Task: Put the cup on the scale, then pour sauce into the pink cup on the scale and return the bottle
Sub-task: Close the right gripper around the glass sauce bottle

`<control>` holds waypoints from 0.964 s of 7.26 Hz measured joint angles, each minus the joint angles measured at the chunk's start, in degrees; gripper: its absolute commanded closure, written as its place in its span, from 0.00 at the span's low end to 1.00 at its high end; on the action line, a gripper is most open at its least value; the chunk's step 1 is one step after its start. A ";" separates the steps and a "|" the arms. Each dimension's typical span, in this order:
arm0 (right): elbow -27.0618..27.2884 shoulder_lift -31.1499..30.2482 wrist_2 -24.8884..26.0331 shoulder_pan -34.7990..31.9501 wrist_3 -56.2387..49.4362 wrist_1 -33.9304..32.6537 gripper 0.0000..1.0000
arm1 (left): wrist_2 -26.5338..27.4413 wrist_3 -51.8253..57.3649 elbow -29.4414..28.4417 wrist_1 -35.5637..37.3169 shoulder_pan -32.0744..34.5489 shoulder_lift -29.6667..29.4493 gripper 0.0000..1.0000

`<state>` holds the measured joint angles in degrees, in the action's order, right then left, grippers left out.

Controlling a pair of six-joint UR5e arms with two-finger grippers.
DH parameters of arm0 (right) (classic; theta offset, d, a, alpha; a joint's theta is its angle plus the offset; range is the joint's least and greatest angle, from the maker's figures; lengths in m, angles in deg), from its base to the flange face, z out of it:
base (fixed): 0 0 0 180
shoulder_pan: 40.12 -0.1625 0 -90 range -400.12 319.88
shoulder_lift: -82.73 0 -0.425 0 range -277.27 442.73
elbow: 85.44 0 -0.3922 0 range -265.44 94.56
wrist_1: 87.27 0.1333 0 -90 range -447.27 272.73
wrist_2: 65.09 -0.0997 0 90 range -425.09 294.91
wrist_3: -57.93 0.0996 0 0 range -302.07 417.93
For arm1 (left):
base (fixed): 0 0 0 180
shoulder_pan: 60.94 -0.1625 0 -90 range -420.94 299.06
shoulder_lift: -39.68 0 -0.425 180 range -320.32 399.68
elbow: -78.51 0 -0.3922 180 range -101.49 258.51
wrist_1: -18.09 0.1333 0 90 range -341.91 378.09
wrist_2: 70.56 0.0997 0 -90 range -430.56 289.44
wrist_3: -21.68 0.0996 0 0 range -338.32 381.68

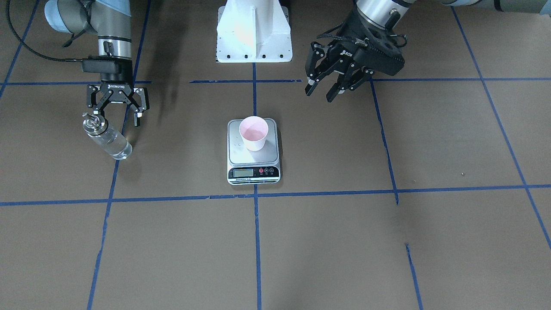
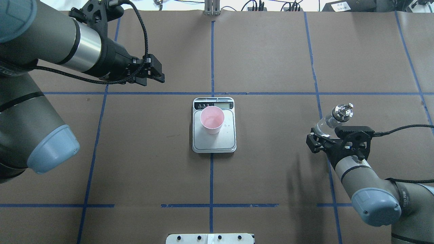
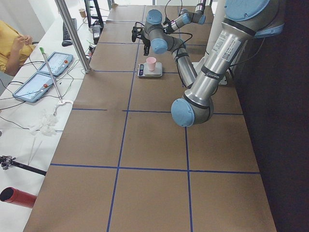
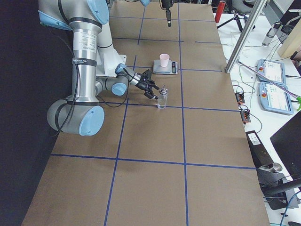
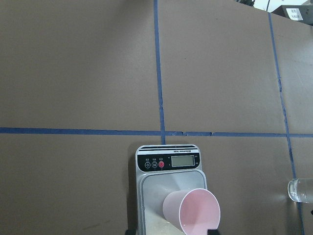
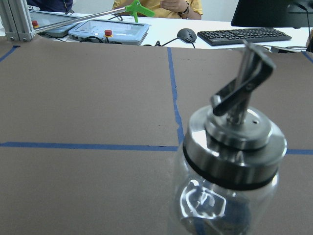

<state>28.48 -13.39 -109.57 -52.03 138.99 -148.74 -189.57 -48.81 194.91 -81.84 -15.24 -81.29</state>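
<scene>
Pink plastic cup (image 1: 254, 133) on silver scale (image 1: 270, 151); glass bottle (image 1: 109, 140) stands apart from it — right claw (image 1: 116, 117) splayed at the bottle, left claw (image 1: 320, 94) part open, empty; seemingly not yet done.

Clear glass bottle (image 1: 108, 140), shiny metal cap (image 6: 235, 143), matt table (image 1: 387, 241)

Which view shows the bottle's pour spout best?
The right wrist view: the bottle fills the frame, its spout close and sharp. Front-facing and overhead show it small, exterior right tiny; left wrist catches only a glass edge.
</scene>
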 measured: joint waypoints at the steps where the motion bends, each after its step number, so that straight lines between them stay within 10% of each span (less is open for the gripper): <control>1: -0.31 0.01 1.24 0.34 0.10 0.00 0.12 | 0.00 -0.02 -0.01 0.02 0.00 0.00 0.43; 7: -7.01 -0.71 5.02 0.45 0.19 9.58 0.15 | -0.08 -0.09 0.05 0.09 0.00 -0.05 0.42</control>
<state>21.47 -14.10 -104.55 -51.57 139.18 -139.16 -189.65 -48.90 194.97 -81.75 -15.24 -81.35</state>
